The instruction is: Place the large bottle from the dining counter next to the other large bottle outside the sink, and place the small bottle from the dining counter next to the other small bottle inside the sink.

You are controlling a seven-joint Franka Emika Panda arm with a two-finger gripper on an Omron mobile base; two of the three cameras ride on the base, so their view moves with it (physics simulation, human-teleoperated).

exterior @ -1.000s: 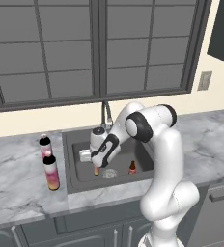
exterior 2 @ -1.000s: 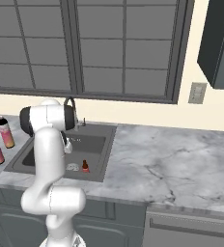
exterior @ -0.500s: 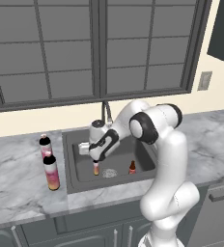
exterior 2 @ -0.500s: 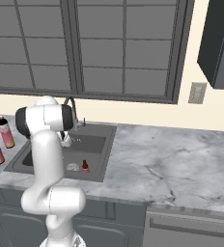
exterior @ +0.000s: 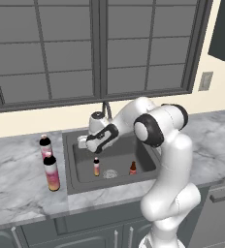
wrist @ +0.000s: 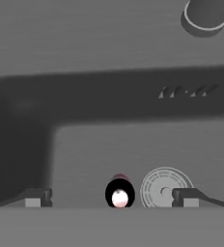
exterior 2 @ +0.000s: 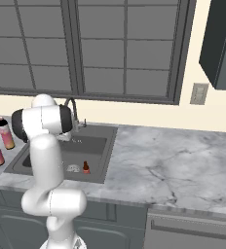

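My gripper (wrist: 112, 198) hangs spread wide and empty over the sink (exterior: 80, 181), the small bottle (wrist: 119, 192) standing upright straight beneath it at the bottom middle of the hand view, its long axis pointing up at me, beside the drain (wrist: 160, 185).

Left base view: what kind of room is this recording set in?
A simulated home kitchen: a sink with a faucet set in a marble counter under a wide window, with dark cabinets below.

Sink floor (exterior: 119, 157) is mostly free at frame center; two small bottles (exterior: 96, 166) (exterior: 133, 167) and the drain (exterior: 110, 173) crowd its lower edge, faucet (exterior: 106, 109) above.
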